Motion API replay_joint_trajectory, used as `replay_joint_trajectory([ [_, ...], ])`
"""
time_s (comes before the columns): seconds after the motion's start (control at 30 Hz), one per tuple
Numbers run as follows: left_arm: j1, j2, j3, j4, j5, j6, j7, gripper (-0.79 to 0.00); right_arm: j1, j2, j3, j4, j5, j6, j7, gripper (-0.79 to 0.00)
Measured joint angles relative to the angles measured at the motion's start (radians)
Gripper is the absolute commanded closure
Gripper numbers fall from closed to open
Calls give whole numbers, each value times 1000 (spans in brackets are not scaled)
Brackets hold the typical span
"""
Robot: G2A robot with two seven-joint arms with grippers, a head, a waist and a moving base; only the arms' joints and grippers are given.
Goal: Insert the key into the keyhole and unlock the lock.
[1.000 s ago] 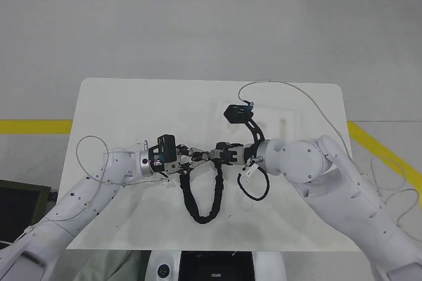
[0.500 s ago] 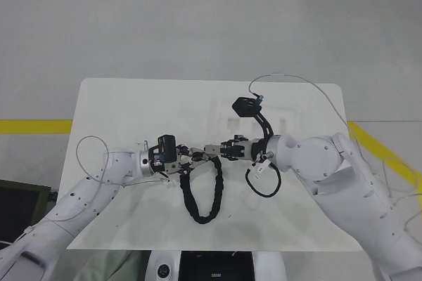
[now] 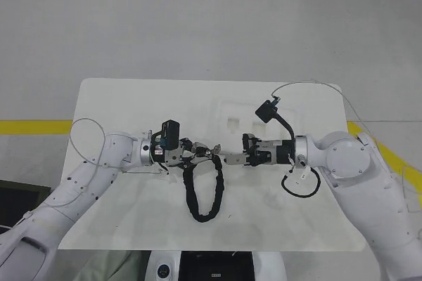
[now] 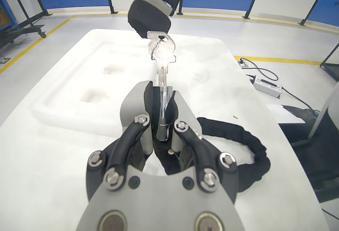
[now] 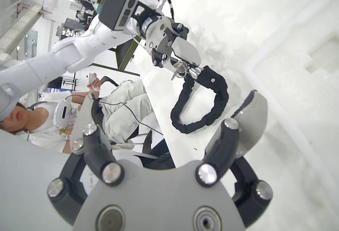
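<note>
**Key point(image 4: 162, 49) in lock point(image 4: 162, 121), head toward right gripper point(image 5: 172, 99)**

At left gripper point(image 4: 162, 91): clamped on lock barrel, above table point(image 4: 53, 163). Beyond it: key seated in keyhole, long axis in line with barrel. Farther out: right gripper, spread wide, empty, just beside key head; likely the arm to turn it.

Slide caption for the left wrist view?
Left hand clamps the lock with the key inserted in its end.
</note>
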Motion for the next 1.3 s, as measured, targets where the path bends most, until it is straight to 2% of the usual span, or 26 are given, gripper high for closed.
replay_joint_trajectory([
  [0.17, -137, 5, 182, 29, -90, 0, 16, 0, 12, 4, 10, 34, 12, -142, 24, -785],
  [0.33, -296, 13, 442, 35, -223, 0, 78, 0, 21, 9, 27, 44, -3, -218, 17, -785],
  [0.4, -317, 15, 494, 27, -262, 0, 79, 0, 22, 12, 33, 50, -7, -239, 14, -785],
  [0.6, -300, 17, 469, 14, -344, 0, 23, 0, 22, 12, 35, 54, -6, -243, 14, -785],
  [1.3, -300, 17, 469, 15, -340, 0, 24, 0, 22, 12, 34, 54, -6, -243, 14, -785],
])
